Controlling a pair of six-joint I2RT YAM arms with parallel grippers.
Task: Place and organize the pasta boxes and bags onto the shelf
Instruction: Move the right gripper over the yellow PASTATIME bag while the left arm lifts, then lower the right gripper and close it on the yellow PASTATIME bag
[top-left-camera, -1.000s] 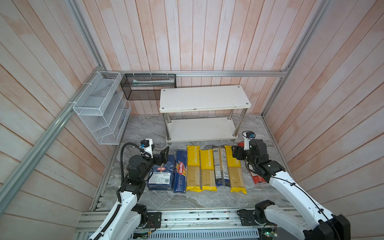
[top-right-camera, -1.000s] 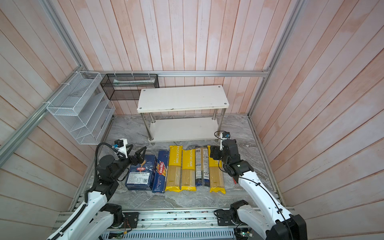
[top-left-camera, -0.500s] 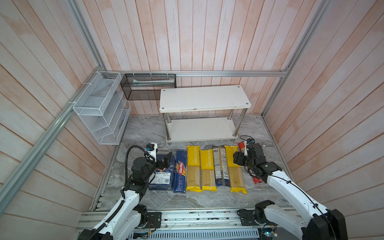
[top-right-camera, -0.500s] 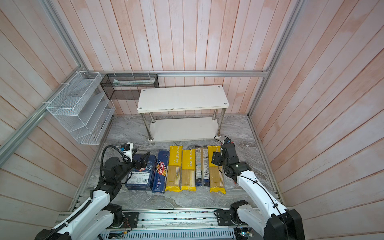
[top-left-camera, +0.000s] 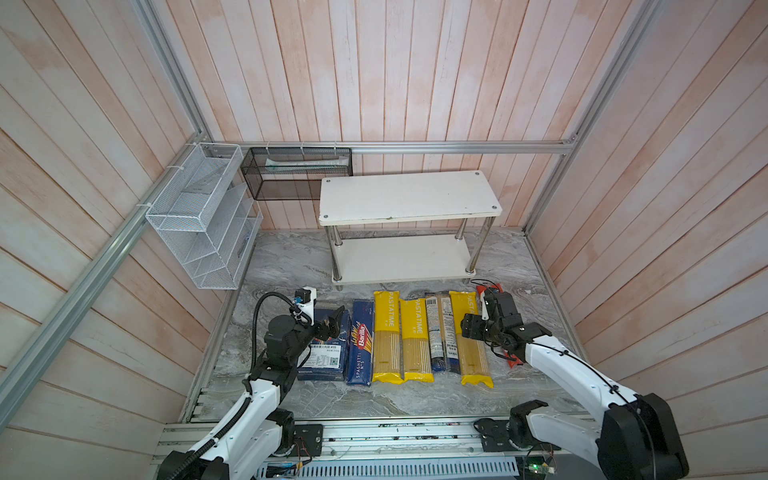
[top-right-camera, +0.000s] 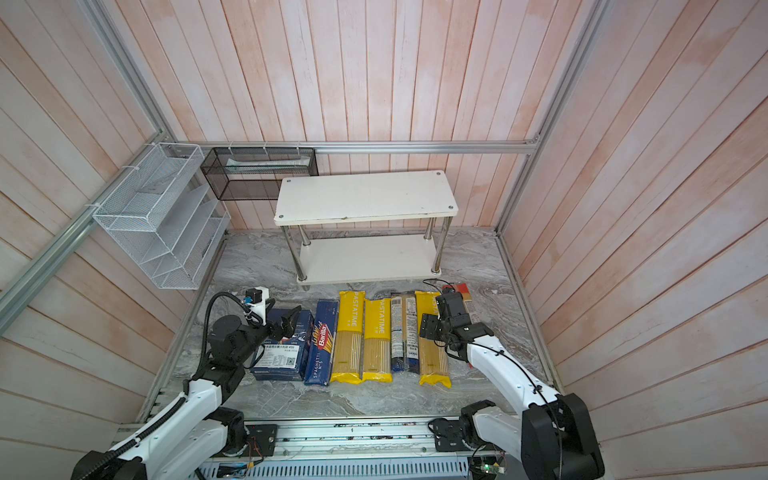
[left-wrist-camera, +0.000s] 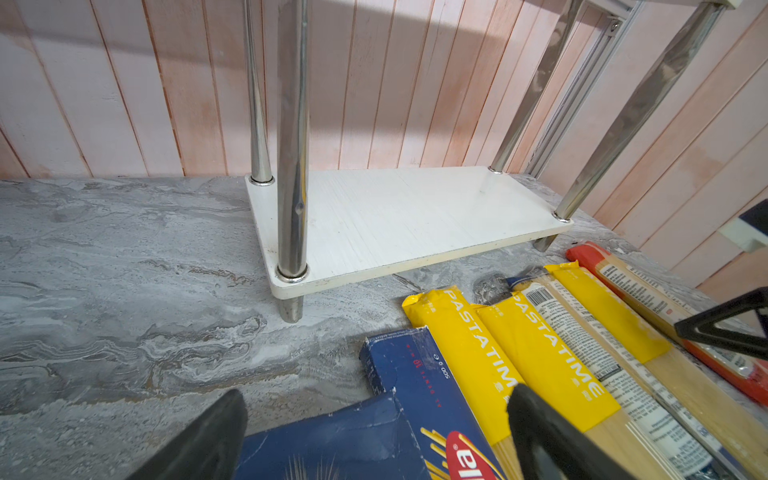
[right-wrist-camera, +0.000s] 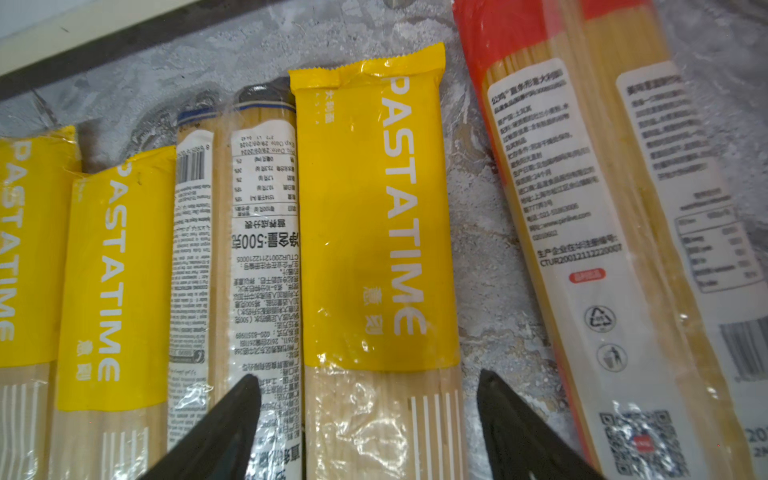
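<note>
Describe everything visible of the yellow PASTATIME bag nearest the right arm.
The rightmost yellow PASTATIME bag is a long, slim, glossy plastic pack. Its upper part is opaque yellow with white lettering and a crimped end seal, and a clear stretch below shows the spaghetti. It lies flat on the grey marbled tabletop with its sealed end toward the shelf. It lies against the blue-and-clear labelled bag, and bare table separates it from the red bag. The right claw hangs open astride it; contact cannot be told.
</note>
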